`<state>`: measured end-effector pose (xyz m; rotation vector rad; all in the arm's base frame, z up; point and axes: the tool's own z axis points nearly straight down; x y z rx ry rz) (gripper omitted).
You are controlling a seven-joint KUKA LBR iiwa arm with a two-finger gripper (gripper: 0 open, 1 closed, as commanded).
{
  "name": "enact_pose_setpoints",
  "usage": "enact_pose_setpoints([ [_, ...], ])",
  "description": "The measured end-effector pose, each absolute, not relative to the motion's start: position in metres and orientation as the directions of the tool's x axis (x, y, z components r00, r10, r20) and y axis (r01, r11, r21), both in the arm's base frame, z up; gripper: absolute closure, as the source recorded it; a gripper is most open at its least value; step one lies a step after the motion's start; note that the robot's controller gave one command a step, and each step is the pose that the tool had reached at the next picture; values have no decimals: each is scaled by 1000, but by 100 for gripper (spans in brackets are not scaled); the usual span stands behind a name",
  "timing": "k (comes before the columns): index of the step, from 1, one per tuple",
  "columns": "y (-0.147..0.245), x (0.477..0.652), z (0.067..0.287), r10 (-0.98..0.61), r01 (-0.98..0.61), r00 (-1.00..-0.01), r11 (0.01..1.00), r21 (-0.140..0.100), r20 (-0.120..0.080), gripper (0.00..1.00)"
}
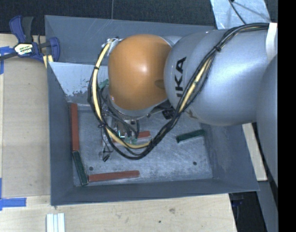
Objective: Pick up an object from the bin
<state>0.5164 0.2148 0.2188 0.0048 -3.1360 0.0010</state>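
Arm enters from frame right, wrist bent down over centre of bin. End effector: whether apart or together cannot be told; short red-brown stick just right of it. Red-brown sticks, three; green sticks, two.

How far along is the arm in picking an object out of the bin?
Done: the arm reaches into the bin, its gripper low beside a small red piece. In hand: no object visibly gripped. Left: grasp and lift; the front red-brown bar and right-hand green bar lie clear of it.
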Motion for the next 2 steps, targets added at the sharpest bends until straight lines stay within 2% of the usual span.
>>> enact_pose_setpoints([
  [1, 211, 502, 67, -237, -237, -971, 971, 0, 5, 0],
  [2, 165, 529, 130, -175, -175, -985, 985, -1, -9, 0],
])
